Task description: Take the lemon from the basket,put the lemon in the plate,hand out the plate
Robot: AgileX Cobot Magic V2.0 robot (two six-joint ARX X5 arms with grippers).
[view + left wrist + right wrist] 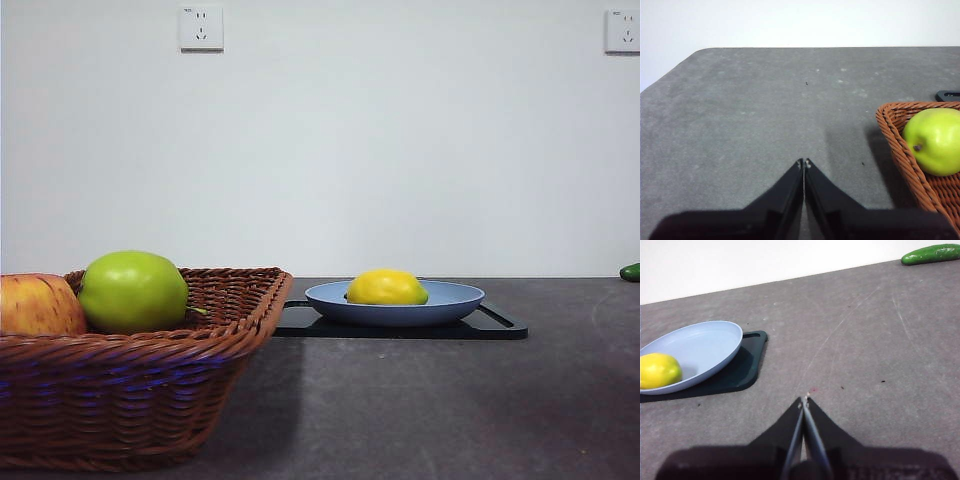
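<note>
A: Starting at the left, what did the table hold?

B: One basket, reddish-brown wicker, with two fruits in it: one red-yellow apple touching one green apple. Right of the basket lay one black tray, and on it one light-blue plate. The single lemon already sat in the plate, toward its left side. Far right, at the table's edge, was one small green vegetable, well apart from everything.

A: And the grippers?

B: Both waited over bare table. The left gripper had its jaws pressed together, holding nothing, with the basket's corner near it. The right gripper was likewise closed and empty, the plate off to one side of it.

A: So the plate was next. How would it handle?

B: My guess: stiff, light and smooth, a matte shell. The shallow raised rim was the only place to pinch, one jaw under the lip and one over it, probably on the side nearest the right gripper, where the rim stood above the tray. The lemon looked free to roll, so tilting the plate risked tipping it out; keeping it level seemed wise.
</note>
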